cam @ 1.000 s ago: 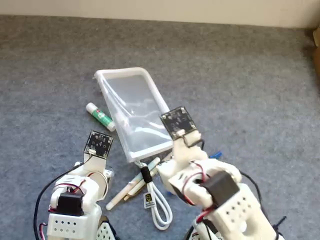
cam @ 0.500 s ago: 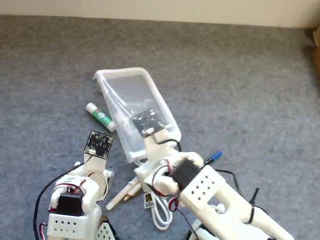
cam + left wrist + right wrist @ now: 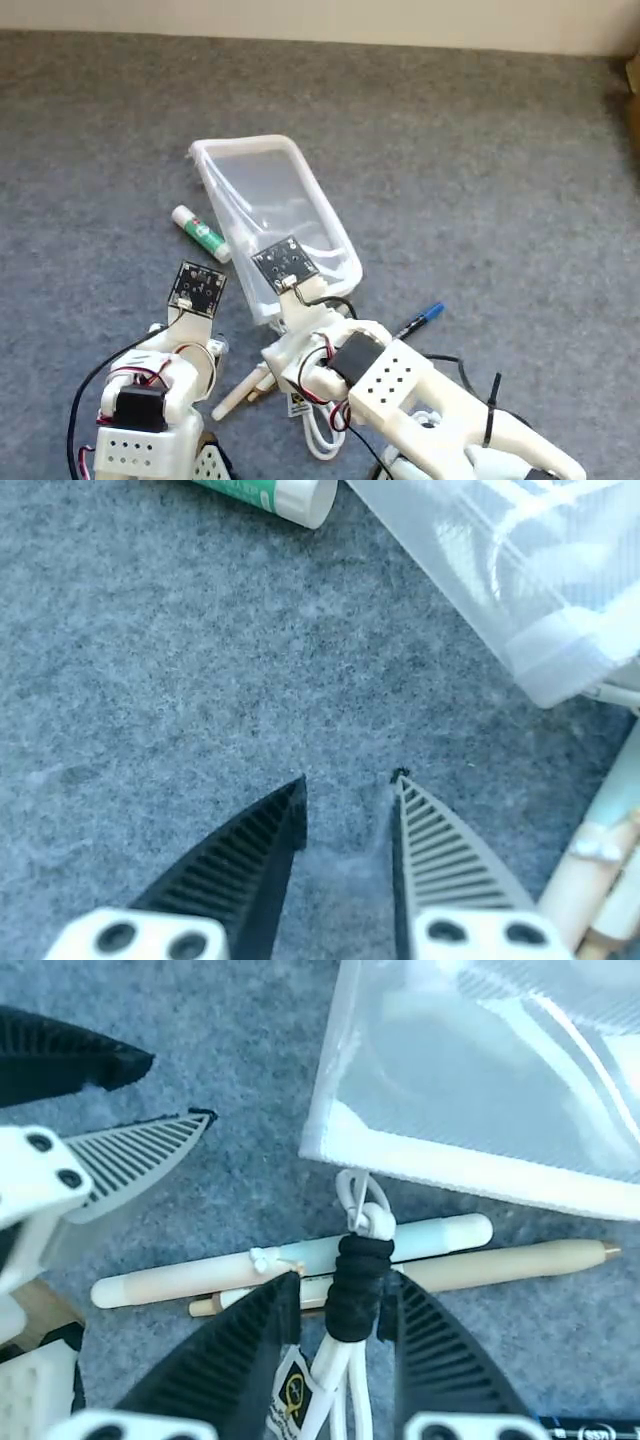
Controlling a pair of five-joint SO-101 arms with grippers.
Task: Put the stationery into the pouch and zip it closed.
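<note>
We see a grey, short-piled carpet (image 3: 520, 150) spread as the working surface across the high view, its nap flecked lighter and darker, and the same grey weave lies close under both wrist views. Along the far edge runs a pale cream strip (image 3: 320, 15), wall or skirting, we cannot tell which, meeting the carpet in a straight line. At the right border we make out a sliver of something brown (image 3: 634, 90), and the light falls soft and even, bluish in the wrist views.
</note>
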